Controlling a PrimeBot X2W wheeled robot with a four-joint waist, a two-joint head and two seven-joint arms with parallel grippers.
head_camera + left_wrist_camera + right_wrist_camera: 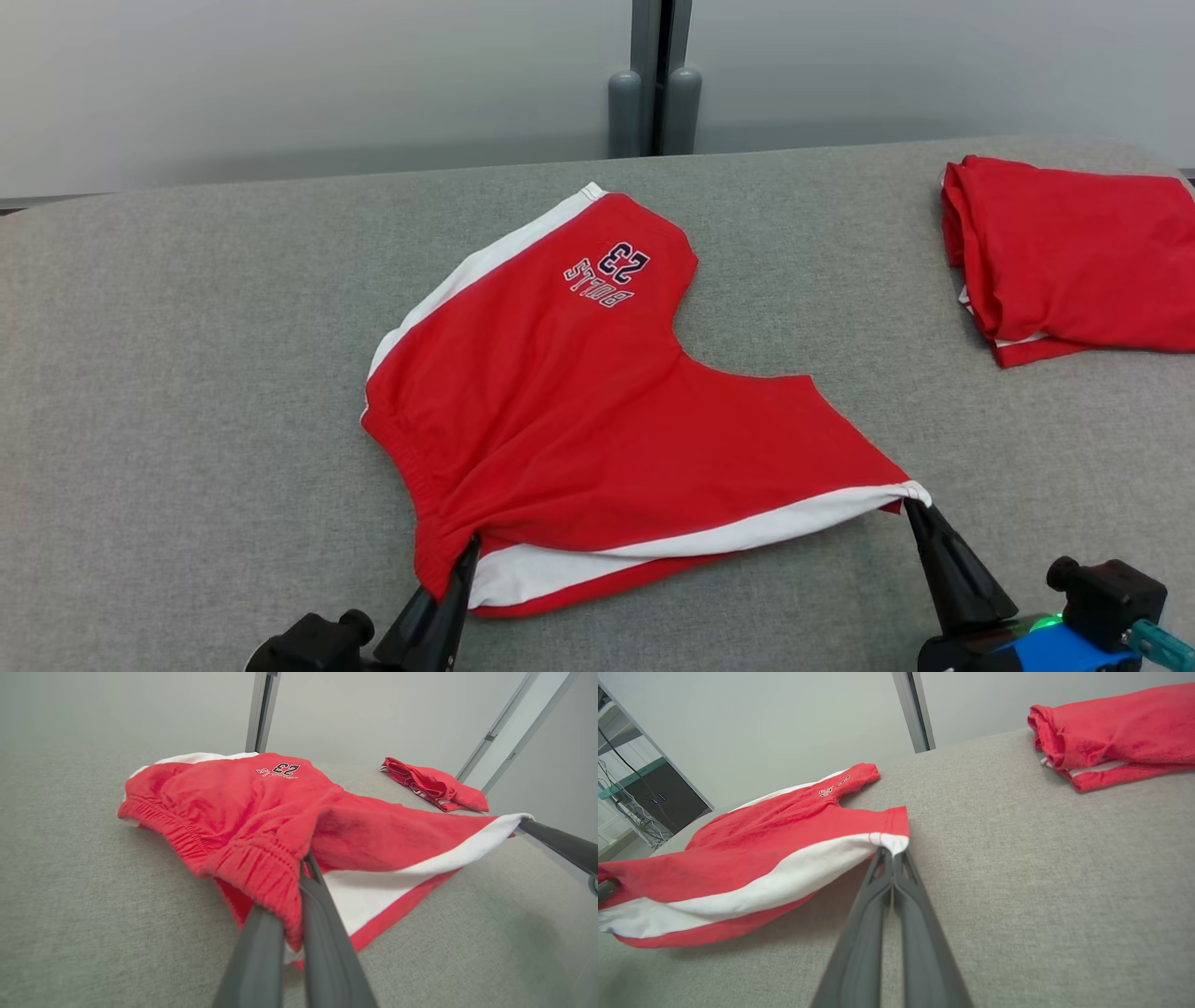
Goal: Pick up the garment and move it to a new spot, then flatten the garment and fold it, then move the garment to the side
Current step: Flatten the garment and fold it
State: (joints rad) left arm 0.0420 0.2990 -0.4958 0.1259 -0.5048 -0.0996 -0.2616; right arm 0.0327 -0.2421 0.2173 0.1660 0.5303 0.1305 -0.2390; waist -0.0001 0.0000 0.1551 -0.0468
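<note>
Apparently partway through the job, the red cotton basketball shorts with white side stripes [597,411] lay spread but not yet folded at the centre of the head view, on the grey fabric tabletop [187,373]. Folding and moving aside looked left to do. Near the bottom edge, the left gripper [470,549] was pinched tight on the gathered waistband. At lower right, the right gripper [911,510] was pinched on the white-striped leg corner, and the near edge hung slightly raised between them.
</note>
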